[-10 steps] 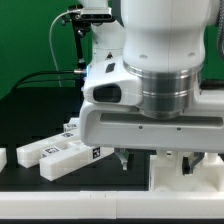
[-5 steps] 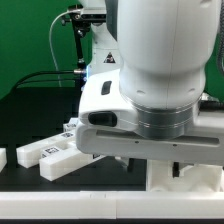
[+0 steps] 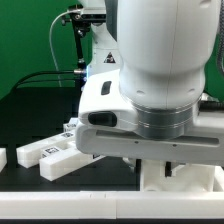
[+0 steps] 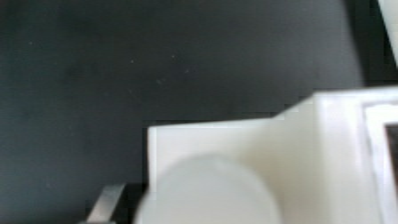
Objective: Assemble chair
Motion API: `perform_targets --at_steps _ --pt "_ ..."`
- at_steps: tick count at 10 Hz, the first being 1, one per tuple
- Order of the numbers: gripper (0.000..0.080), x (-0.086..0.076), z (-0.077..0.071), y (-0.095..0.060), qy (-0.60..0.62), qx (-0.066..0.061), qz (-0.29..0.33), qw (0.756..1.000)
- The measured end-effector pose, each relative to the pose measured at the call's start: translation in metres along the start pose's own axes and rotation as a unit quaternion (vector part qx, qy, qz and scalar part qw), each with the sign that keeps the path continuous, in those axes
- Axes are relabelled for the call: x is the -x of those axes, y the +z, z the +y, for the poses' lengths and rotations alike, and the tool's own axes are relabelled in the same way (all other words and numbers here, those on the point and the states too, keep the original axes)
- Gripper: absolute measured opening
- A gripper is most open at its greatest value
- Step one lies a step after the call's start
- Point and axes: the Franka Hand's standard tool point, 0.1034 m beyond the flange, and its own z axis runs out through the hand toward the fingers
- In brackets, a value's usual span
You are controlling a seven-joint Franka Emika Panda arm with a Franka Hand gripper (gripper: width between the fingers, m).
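Several matte-white chair pieces with small black-and-white tags lie on the black table. Two bars (image 3: 52, 155) lie side by side at the exterior view's left, with a small piece (image 3: 3, 158) at the far left edge. My gripper (image 3: 155, 160) is low over a chunky white chair piece (image 3: 185, 177) at the right, and the arm mostly hides its fingers there. In the wrist view that white piece (image 4: 267, 160) fills the space by the jaws, and one grey finger (image 4: 116, 205) stands beside its edge. The other finger is hidden, so the grip is unclear.
The big white arm (image 3: 160, 60) blocks most of the exterior view. A green wall and black cables (image 3: 40, 75) stand behind the table. A white strip (image 3: 70, 208) runs along the front edge.
The arm has come down onto the right-hand white piece, and the fingers seen a second ago are now mostly hidden behind the hand. The bars at the left have not moved.
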Motion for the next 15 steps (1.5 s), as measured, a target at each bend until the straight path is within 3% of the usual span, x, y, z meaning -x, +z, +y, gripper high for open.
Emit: perform_targets --at_steps 1,3,4,6,10,12,15 --pt "0.0323 0.004 -0.001 -0.017 -0.010 -0.004 0.014 1.000" --pt "0.0323 0.017 -0.001 -0.037 -0.018 -0.020 0.113 0.993" --pt "0.0323 0.036 0.000 -0.030 -0.017 -0.022 0.131 0.991" --pt "0.0323 0.046 0.002 -0.016 -0.015 -0.026 0.234 0.972" --pt "0.0324 0.029 -0.001 0.011 -0.019 -0.019 0.375 0.926" --pt "0.0324 0.029 -0.006 0.015 -0.021 -0.019 0.428 0.903" --pt "0.0325 0.029 -0.006 0.015 -0.021 -0.019 0.428 0.903"
